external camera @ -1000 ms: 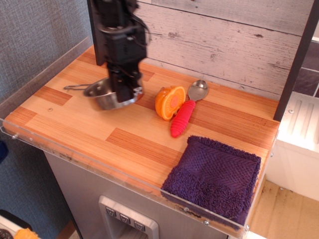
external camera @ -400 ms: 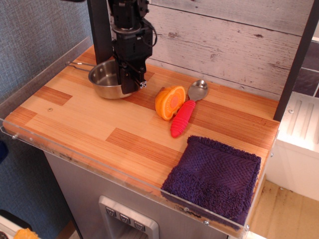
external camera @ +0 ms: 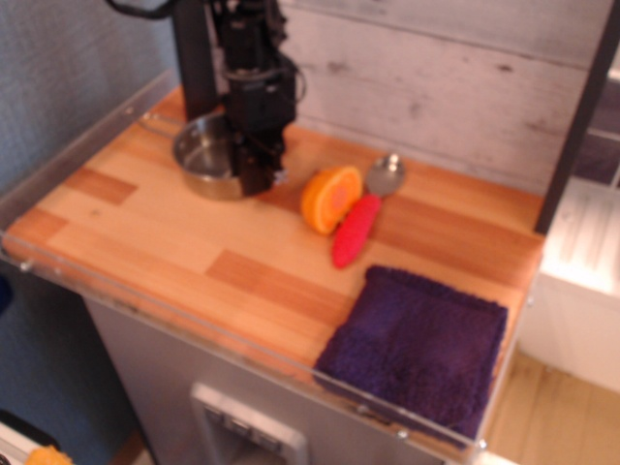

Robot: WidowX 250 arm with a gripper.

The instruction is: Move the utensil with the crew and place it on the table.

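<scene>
The small shiny round steel pan (external camera: 207, 157) has travelled from the middle-left of the wood-strip surface (external camera: 194, 257) toward its back left corner over the last second, and now looks to sit there rather than hang. The black tool (external camera: 258, 177) is at its right rim, closed on it I think, though the blur hides the jaws, so I cannot tell. Release seems all that remains. The pan looks empty inside (only reflections). Beside it lie the orange half (external camera: 329, 199), red-handled metal spoon (external camera: 356, 226) and purple towel (external camera: 417, 344).
</scene>
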